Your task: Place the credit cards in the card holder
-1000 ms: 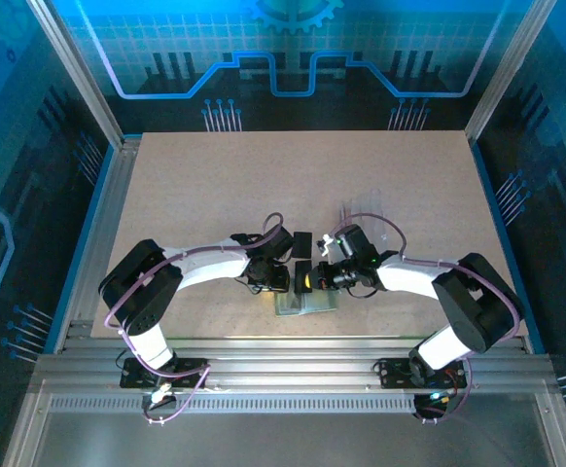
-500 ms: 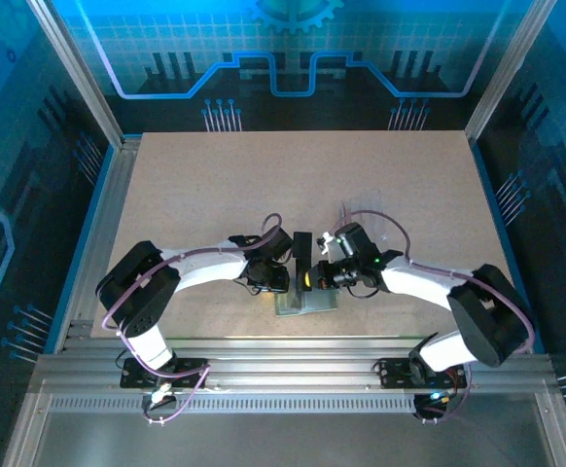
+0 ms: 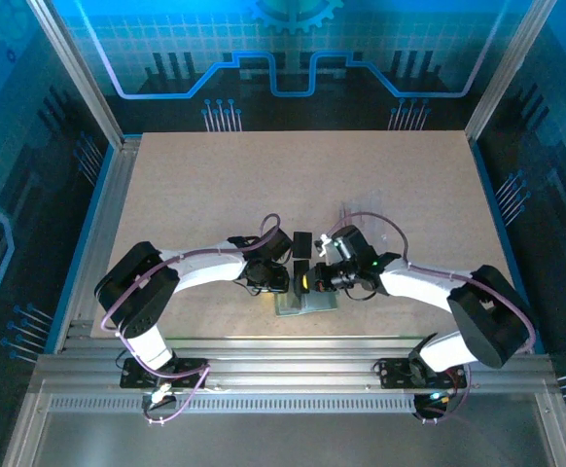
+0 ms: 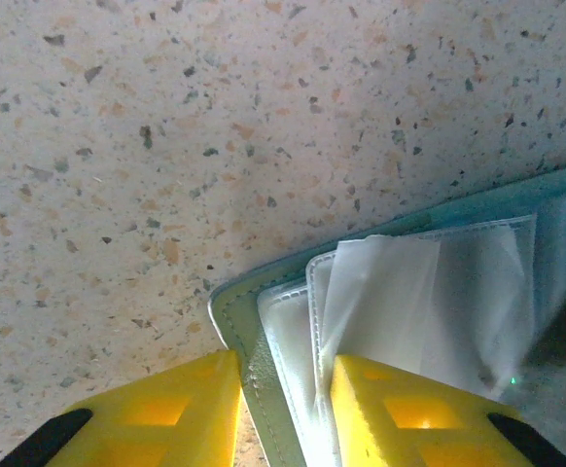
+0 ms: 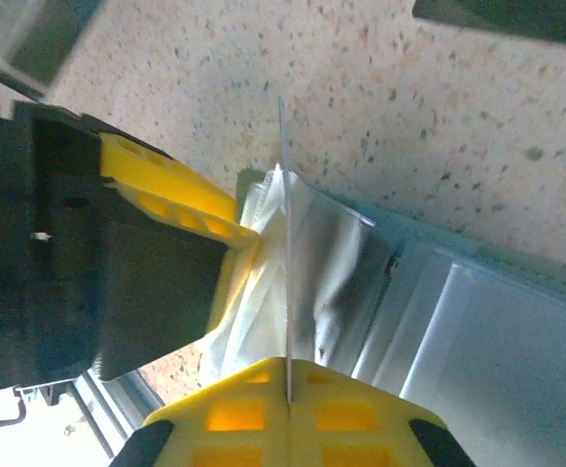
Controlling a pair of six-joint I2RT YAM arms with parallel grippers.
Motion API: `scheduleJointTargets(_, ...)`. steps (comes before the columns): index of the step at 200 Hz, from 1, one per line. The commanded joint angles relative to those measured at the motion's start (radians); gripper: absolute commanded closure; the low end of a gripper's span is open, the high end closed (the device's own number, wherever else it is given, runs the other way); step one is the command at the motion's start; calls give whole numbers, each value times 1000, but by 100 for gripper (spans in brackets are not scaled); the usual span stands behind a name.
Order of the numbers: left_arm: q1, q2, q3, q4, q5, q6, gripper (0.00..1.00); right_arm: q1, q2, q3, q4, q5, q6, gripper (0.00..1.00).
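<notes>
From above, the two arms meet over the card holder, which lies on the table near its front edge, in the middle. The left gripper is at the holder's left side and the right gripper is just beside it on the right. I judge one is steadying the holder while the other feeds it. A black card lies flat just beyond them, and a clear pouch sits further right.

From the left wrist, the yellow jaws straddle the holder's corner, clamped over its green cover and the first clear sleeves. That grip looks meant to pin the holder down and fan the pockets open.

From the right wrist, the jaws are pressed tight on a thin card seen edge-on, so I cannot tell its colour. It stands upright directly over the splayed sleeves, with its far edge past them and the left gripper's finger touching the stack from the left. It seems lined up with a pocket, but I cannot tell whether it has entered one.
</notes>
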Motion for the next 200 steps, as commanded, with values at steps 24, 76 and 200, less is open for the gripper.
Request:
scheduleJointTargets(24, -16, 27, -48, -22, 28, -9, 68, 49, 71, -36, 115, -13, 78, 100)
scheduleJointTargets(76, -17, 15, -46, -27, 29, -11, 68, 68, 108, -75, 155, 11, 156, 100)
scheduleJointTargets(200, 63, -232, -126, 42, 208, -54, 56, 71, 146, -103, 71, 12, 208, 100)
